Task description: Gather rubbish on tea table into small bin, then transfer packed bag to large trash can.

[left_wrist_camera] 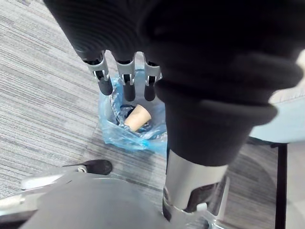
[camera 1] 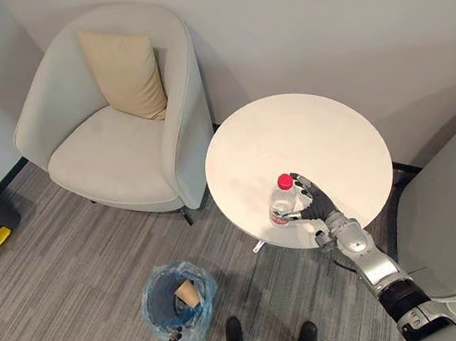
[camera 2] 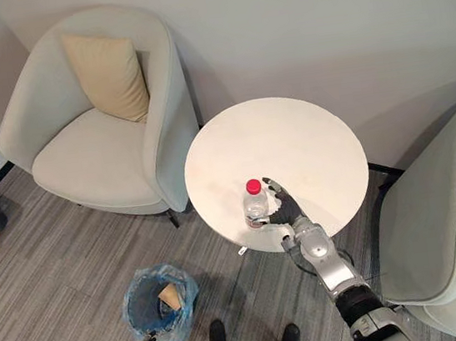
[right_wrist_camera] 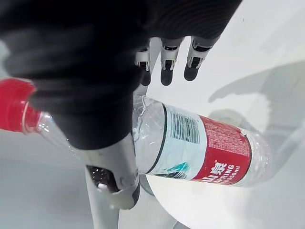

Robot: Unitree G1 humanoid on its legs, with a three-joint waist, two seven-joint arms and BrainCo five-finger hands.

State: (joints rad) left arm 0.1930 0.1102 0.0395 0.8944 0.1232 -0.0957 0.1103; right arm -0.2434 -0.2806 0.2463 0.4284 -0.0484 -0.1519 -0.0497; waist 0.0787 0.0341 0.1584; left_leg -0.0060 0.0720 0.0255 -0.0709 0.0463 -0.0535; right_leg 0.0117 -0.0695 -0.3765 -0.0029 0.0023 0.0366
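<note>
Water bottle [camera 1: 281,202], red-capped, stands upright near the near edge of the round surface [camera 1: 290,133]. Right hand [camera 1: 317,202] brackets it, with the thumb on its near side and the fingers past its far side, loosely spread and not closed on it. Left hand [left_wrist_camera: 125,71], fingers relaxed and empty, hangs above the small bin [camera 1: 153,294] on the floor. The bin's blue bag holds a paper cup [camera 1: 186,294].

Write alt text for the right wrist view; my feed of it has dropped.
A clear plastic bottle with a red cap and a red-and-white label sits between the right hand's thumb and its fingers, which look relaxed rather than curled round it. Behind it is the white table top.
</note>
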